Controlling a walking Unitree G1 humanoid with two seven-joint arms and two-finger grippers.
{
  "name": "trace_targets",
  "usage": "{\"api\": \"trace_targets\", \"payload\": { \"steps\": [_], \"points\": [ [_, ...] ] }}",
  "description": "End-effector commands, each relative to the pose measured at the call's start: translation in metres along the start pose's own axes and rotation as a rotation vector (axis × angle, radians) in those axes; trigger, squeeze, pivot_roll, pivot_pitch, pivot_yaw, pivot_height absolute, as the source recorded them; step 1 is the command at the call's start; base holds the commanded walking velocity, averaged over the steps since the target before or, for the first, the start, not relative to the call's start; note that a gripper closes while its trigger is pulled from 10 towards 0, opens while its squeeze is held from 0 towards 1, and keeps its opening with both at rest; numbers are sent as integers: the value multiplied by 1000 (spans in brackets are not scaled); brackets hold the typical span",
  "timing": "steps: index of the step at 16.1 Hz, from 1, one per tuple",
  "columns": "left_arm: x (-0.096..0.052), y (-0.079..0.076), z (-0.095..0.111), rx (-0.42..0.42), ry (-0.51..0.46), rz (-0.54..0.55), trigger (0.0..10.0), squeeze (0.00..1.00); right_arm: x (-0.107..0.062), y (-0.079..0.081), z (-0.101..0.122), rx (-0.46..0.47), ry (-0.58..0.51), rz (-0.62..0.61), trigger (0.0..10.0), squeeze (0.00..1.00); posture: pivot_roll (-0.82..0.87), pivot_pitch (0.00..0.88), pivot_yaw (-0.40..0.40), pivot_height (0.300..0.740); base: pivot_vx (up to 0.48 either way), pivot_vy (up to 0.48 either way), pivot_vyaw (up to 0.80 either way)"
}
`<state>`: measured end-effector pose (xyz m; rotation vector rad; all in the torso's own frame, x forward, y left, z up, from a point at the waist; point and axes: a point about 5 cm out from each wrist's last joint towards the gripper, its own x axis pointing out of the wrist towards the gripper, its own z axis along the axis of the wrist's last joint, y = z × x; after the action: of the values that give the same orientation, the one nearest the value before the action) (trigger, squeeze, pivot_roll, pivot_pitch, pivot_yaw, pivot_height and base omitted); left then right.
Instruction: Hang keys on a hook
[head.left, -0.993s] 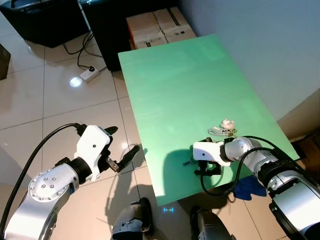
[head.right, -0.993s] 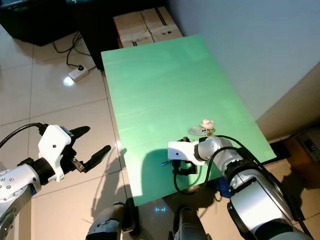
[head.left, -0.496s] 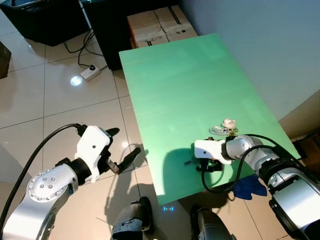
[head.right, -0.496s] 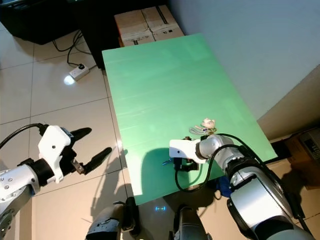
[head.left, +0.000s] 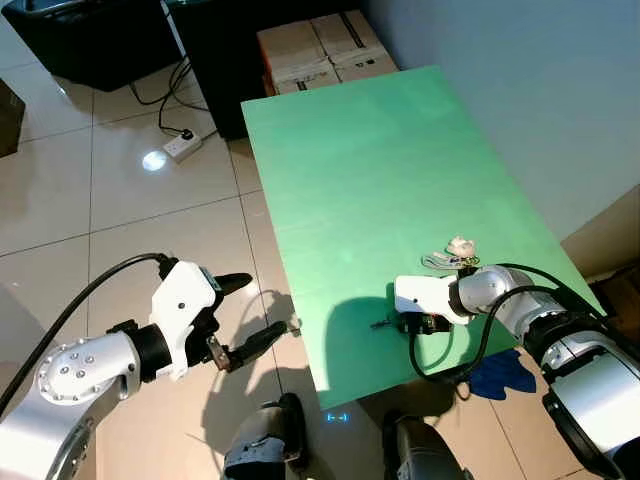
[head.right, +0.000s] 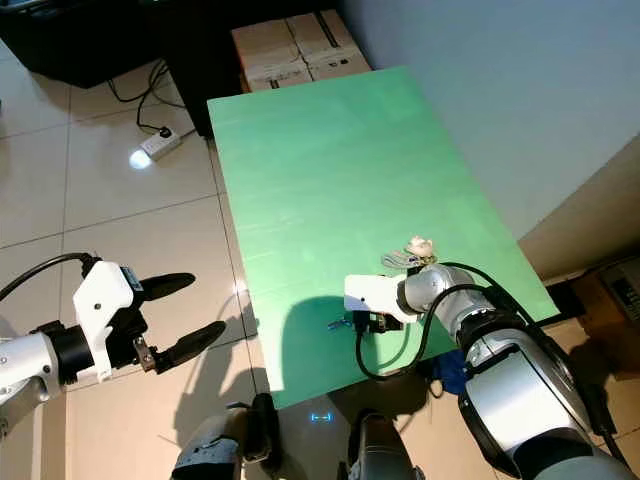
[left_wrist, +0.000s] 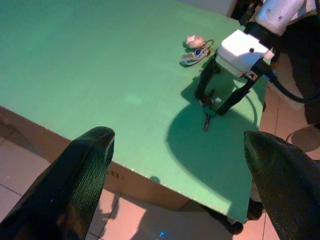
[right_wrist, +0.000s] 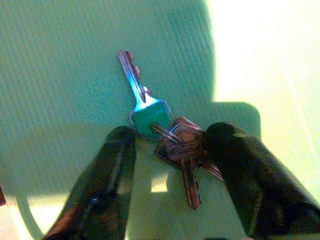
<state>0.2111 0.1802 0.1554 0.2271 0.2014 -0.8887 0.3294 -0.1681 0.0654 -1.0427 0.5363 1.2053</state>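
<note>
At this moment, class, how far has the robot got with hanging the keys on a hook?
Early stage. Done: the right hand is down over the bunch of keys on the green table, a finger on each side. In hand: the grasp itself; the fingers are still apart and the keys lie flat. Left: closing, lifting, carrying and hanging them. The left hand hovers open beside the table.

Both arms are silver with round screwed joints and white wrist housings; a black cable loops along each, and each end effector has 2 long black fingers.
</note>
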Motion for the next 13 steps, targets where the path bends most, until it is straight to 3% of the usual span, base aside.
{"api": "trace_targets", "payload": {
  "steps": [1, 13],
  "points": [
    [-1, -1, 2, -7, -1, -19, 10000, 0, -3, -1, -3, 10, 11, 6, 0, 0, 50, 277, 67, 740, 0, 0, 0],
    [0, -1, 2, -12, -13, -15, 10000, 0, -9, -5, -4, 12, 18, 31, 0, 0, 43, 270, 55, 740, 0, 0, 0]
  ]
}}
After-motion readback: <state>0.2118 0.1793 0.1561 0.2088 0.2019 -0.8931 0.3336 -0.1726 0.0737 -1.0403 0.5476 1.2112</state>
